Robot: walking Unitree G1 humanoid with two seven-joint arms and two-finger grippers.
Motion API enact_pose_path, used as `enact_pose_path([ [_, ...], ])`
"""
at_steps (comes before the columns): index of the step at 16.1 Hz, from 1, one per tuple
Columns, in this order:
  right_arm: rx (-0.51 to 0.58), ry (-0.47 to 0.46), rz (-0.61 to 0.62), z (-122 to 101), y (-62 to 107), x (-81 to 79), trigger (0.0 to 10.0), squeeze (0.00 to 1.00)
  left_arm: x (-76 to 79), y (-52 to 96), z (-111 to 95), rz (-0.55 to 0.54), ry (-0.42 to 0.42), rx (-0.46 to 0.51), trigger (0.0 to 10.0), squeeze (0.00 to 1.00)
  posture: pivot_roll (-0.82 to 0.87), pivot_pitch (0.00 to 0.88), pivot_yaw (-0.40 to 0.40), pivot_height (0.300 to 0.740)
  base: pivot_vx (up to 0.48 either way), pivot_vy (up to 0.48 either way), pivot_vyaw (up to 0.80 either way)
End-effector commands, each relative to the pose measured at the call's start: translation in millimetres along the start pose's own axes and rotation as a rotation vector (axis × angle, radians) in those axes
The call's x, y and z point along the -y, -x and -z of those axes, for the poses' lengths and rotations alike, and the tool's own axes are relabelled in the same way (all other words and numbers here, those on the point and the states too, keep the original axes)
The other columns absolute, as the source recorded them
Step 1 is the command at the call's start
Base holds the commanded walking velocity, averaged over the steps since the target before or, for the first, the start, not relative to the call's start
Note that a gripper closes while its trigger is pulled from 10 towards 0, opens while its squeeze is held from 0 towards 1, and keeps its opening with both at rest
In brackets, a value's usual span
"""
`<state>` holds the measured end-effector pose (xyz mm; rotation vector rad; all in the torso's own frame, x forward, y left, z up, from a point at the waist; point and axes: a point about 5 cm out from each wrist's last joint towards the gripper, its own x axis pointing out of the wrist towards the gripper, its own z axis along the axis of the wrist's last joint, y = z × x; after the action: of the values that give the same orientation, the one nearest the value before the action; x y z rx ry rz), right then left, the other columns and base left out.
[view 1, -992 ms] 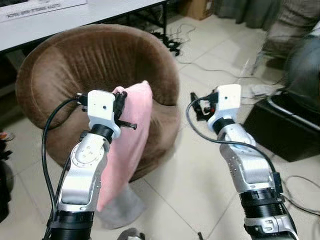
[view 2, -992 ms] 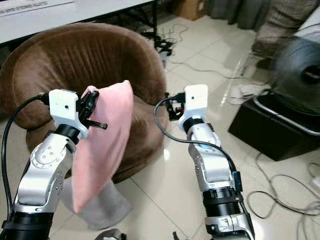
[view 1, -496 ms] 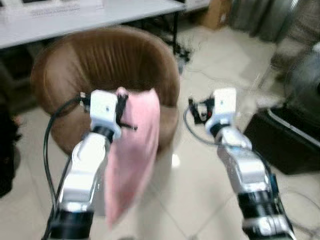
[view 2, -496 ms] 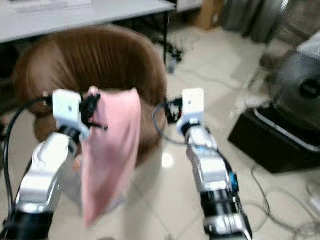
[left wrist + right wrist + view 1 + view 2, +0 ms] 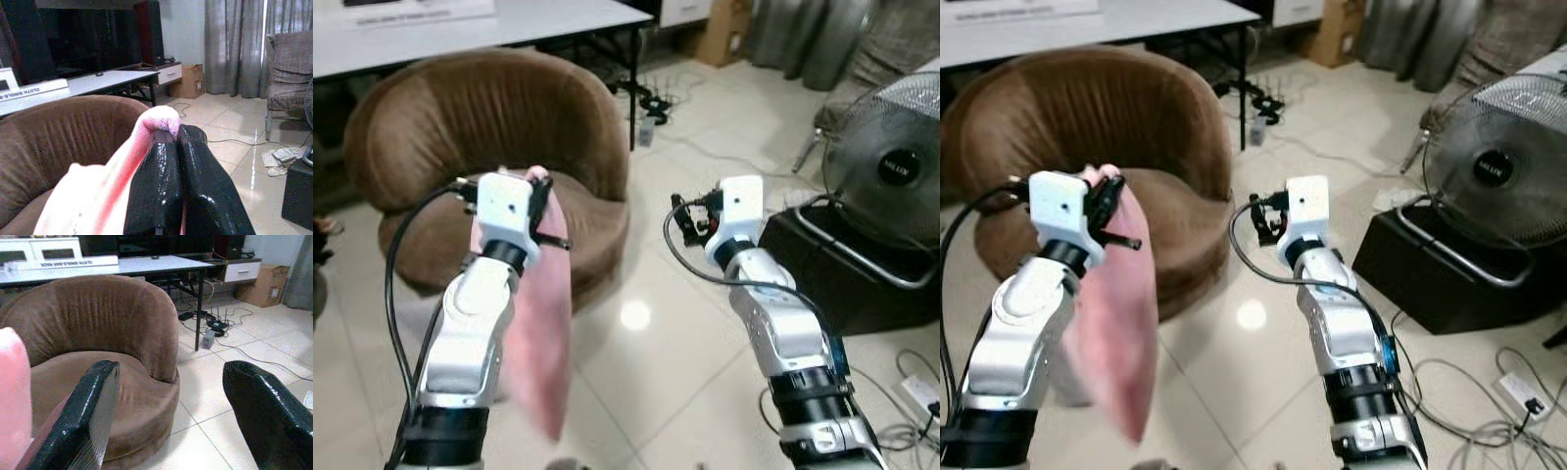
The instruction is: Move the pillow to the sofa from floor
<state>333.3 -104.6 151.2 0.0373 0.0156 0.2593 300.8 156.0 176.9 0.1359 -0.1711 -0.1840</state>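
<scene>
Our left gripper (image 5: 178, 142) has its two black fingers pressed tight on the top corner of a soft pink fabric pillow (image 5: 540, 343), which hangs limp and clear of the floor beside our left arm, in front of a round brown plush sofa chair (image 5: 460, 127). Our right gripper (image 5: 171, 416) is held up level with it, well apart from the pillow, its fingers spread wide and empty, facing the sofa seat. We judge the pillow is lifted, with the carry to the sofa and the placing still left. The pinch takes in just a small fold of cloth, so a sharp swing could let the pillow slip and drop back to the tiled floor (image 5: 636, 352). The hanging end is blurred and seems to sway, so it might catch on the sofa's front edge and slide off instead of landing on the seat. To our right stand a grey metal floor fan (image 5: 1498, 176) on a black box (image 5: 1430, 269), with loose cables (image 5: 1489, 392) on the tiles beside them, which could tangle our feet if we step that way. Behind the sofa runs a long white table (image 5: 460, 29). A grey soft thing lies on the floor in front of the sofa.
</scene>
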Motion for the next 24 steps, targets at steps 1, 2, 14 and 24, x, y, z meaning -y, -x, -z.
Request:
enact_pose_path([
  [1,0.009,0.002,0.026,-1.2,0.5,8.8,10.0,0.00,8.1,-4.6,-9.6,0.031,-0.009,0.049,10.0,0.00,0.12,0.000,0.028,0.740,0.000,-0.480,0.00],
  [2,0.010,0.002,0.026,-1.1,1.2,8.8,10.0,0.00,8.1,-5.2,-8.2,0.031,0.020,0.031,10.0,0.00,0.12,0.000,0.029,0.740,0.000,0.000,0.00],
  [14,0.015,0.003,0.031,-3.1,-3.9,9.3,10.0,0.00,-1.6,-12.5,-13.7,-0.016,0.037,0.069,10.0,0.00,0.12,0.000,0.023,0.740,0.000,0.115,0.00],
  [24,-0.022,-0.005,0.015,3.2,-8.2,4.8,10.0,0.00,-4.1,-10.4,-9.1,-0.026,0.000,0.057,10.0,0.00,0.15,0.000,-0.001,0.740,0.312,0.000,-0.09],
])
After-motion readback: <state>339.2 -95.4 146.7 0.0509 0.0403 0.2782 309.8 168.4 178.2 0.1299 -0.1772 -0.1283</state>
